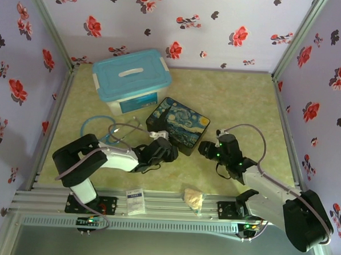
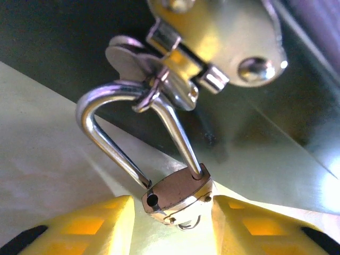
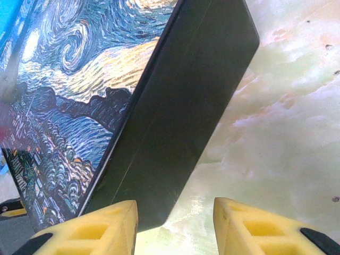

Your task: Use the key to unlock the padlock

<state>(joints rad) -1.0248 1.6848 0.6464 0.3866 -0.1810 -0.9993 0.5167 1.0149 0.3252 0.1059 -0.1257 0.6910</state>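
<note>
Left jaws stand open around the padlock; right jaws stand open.
Its shackle threads the clasp of the painted box.

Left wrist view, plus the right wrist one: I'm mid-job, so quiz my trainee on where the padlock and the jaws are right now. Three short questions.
1. True or false: the shackle of the padlock passes through the clasp of the starry-night box.
2. The padlock's body sits: A) between the left jaws; B) on a blue lid; C) between the right jaws.
3. What stands just ahead of the right jaws?
Key: 1 true; 2 A; 3 the box's dark side wall, near its corner.
</note>
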